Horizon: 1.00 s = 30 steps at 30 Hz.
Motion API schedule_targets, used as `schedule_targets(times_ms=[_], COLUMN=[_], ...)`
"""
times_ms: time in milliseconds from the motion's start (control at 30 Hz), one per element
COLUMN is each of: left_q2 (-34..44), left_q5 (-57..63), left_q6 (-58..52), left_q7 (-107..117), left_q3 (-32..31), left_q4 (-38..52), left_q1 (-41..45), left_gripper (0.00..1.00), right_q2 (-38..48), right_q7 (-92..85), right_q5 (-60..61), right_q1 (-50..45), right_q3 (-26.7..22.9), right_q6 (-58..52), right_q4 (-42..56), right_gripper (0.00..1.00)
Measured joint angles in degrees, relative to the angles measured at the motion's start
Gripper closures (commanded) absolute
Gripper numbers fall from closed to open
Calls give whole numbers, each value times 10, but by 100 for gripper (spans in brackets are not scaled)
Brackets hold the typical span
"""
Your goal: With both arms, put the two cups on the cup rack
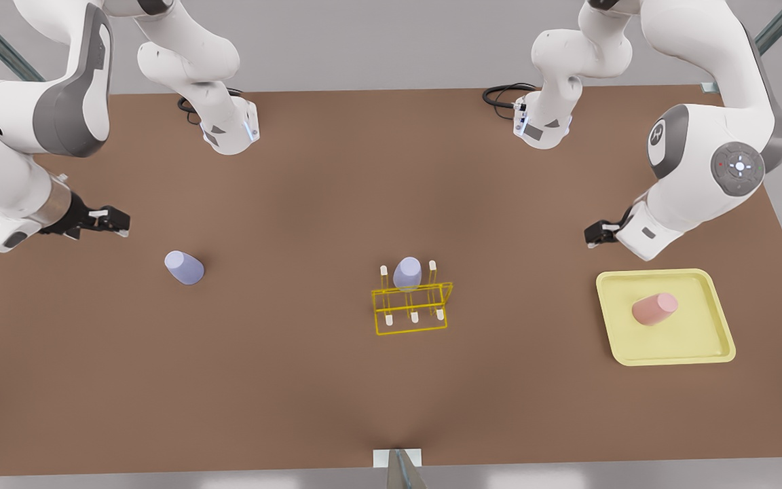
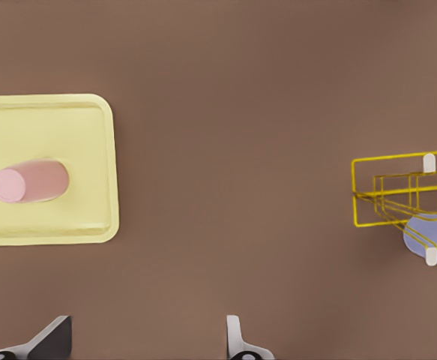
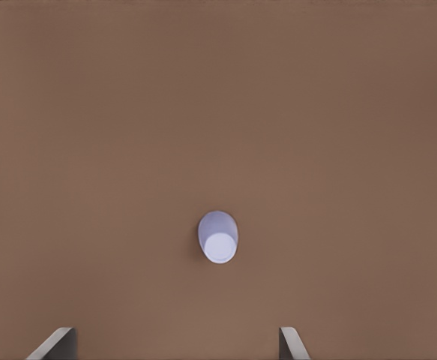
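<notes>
Both claws (image 2: 147, 341) (image 3: 177, 343) open, empty.

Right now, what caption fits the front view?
Two open end effectors wait above lavender cup, racked cup and pink cup.

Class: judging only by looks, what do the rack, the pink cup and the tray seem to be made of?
Cup rack: thin wire, probably metal with glossy yellow coating; see-through frame, white-capped pegs.
Pink cup: likely matte plastic or ceramic; opaque, even colour, no glare.
Tray: probably moulded plastic; rounded corners, raised rim, soft sheen.
</notes>
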<state>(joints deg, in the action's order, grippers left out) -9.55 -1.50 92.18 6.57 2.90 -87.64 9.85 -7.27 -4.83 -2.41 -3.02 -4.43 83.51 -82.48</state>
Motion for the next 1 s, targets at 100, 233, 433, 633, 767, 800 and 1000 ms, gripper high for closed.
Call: schedule_targets(times_ms=[100,233,433,633,767,800,1000], left_q2=[-14,-160,-257,-260,-251,-251,-252], left_q5=[-2,-20,-68,-78,-80,-80,-80], left_q6=[12,57,181,256,303,313,347], left_q7=[5,-16,-92,-148,-177,-183,-213], left_q3=[18,43,46,47,50,51,61], left_q4=[0,43,47,7,-51,-55,-78], left_q1=[8,-113,-211,-210,-207,-207,-204], left_gripper=[0,0,0,0,0,0,0], right_q2=[-4,-8,-4,-19,-53,-56,-61], right_q7=[-4,-7,-8,-7,-7,-8,-15], right_q5=[1,1,3,6,6,6,5], right_q1=[1,2,3,18,33,35,48], right_q3=[0,0,-1,-1,-1,-1,-1], right_q6=[7,21,166,305,357,370,470], right_q4=[-1,-54,-267,-339,-343,-353,-428], right_gripper=[0,0,0,0,0,0,0])
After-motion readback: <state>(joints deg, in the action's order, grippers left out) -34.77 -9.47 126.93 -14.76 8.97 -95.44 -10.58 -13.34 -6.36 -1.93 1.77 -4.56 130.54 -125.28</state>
